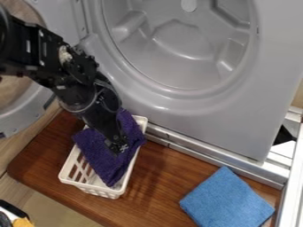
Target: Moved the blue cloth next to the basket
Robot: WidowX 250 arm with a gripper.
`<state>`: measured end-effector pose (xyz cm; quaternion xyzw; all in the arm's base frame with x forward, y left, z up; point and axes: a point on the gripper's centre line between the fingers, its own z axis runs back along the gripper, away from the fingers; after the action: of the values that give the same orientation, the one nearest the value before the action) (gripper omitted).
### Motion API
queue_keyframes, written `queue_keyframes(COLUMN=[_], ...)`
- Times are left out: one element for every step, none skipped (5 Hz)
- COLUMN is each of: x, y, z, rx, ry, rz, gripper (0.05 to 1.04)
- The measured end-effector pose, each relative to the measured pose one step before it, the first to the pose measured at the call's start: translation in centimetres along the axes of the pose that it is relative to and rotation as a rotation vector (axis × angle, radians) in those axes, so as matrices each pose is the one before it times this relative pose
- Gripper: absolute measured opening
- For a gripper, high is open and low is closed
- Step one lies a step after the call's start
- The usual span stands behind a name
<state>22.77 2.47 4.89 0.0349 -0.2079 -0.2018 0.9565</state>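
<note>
One camera view. Blue cloth (227, 200): lying flat on the brown wooden board (160, 179), lower right of the view, well apart from the white basket (110, 191). Basket stands on the same board, left of centre. Purple cloth (102, 155) lies across the basket, partly over its rim. Black gripper (117, 146) hangs down over the basket, its tip at the purple cloth. Jaw state: cannot tell whether apart, together or clamped on the purple cloth. Grey machine (198, 119) with a round opening behind the board.
</note>
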Motion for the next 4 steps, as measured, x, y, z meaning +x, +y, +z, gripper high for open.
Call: queue_keyframes(x=[-0.194, 1.359, 2.632, 2.601], y=[-0.198, -2.929, -3.025, -2.928], z=[-0.242, -0.848, -1.047, -1.305], rx=[-0.0100, -0.0618, -0.0610, -0.0608], ry=[0.0119, -0.0010, -0.0160, -0.0189], rz=[0.0044, -0.1041, -0.1063, -0.0989], gripper=[0.999, 0.999, 0.999, 0.999])
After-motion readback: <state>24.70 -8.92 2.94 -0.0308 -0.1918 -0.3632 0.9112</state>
